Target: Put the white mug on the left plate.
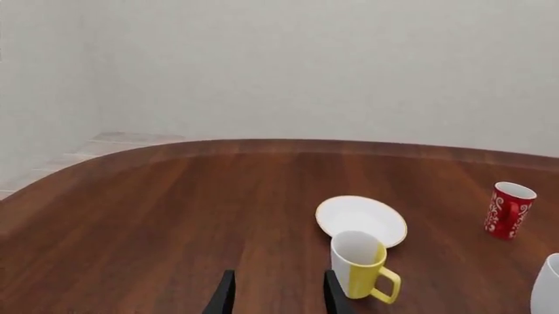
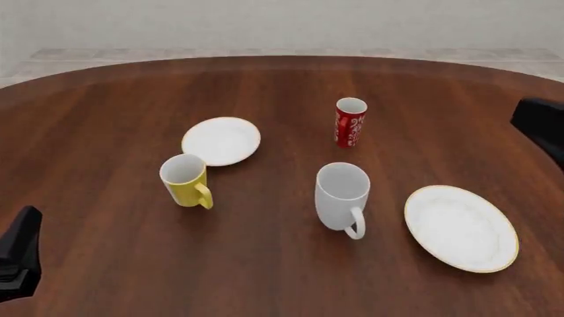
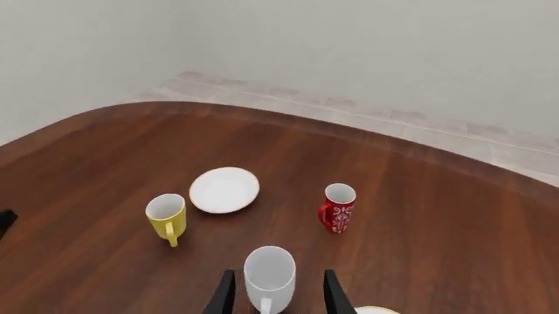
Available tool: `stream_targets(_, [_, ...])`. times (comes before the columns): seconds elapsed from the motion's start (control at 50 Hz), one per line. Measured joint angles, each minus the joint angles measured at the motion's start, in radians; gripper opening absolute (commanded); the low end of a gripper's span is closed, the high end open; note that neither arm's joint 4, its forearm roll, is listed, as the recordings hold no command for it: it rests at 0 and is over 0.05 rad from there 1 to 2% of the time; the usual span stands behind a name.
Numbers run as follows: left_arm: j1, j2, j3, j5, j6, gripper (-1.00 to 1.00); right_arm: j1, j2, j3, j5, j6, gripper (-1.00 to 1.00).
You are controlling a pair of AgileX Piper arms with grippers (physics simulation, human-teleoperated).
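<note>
White mug [image 2: 341,196] stands upright, handle toward the camera.

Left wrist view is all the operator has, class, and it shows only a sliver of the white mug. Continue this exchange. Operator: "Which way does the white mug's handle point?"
Observer: The white mug stands upright, and its handle points toward the arms' side of the table.
Operator: Is there another plate besides the small one?
Observer: Yes. A larger plate lies to the right of the mug, apart from it.
Operator: Where is the other arm?
Observer: The right tool is open and aimed at the mug, but it is well short of it, out by the table's right edge.
</note>
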Motion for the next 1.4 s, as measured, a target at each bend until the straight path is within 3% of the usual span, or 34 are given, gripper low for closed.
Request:
stream_targets(0.6, [0.001, 0.000, -0.005, 0.001, -0.010, 1.00, -0.024, 0.068, 0.004, 0.035, 0.025, 1.00])
stream_targets(1.4, [0.002, -0.001, -0.006, 0.003, -0.015, 1.00, -0.026, 0.182, 0.158, -0.131, 0.054, 1.00])
